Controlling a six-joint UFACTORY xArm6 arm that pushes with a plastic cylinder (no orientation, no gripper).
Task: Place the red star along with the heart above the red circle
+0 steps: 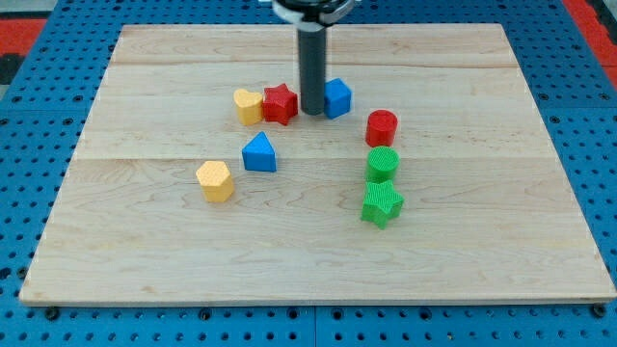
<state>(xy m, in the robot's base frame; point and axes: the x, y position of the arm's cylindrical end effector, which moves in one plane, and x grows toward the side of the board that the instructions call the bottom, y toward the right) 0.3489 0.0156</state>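
Note:
The red star (281, 104) lies near the board's top centre, touching the yellow heart (249, 106) on its left. The red circle (382, 126) sits to the view's right and slightly lower, apart from them. My tip (312, 112) stands just right of the red star, between it and a blue block (337, 97) that it touches or nearly touches. The rod rises from there to the view's top.
A blue triangular block (259, 153) and a yellow hexagon (215, 180) lie left of centre. A green circle (383, 163) and a green star (382, 203) stand in a column below the red circle. The wooden board (116, 241) sits on a blue pegboard.

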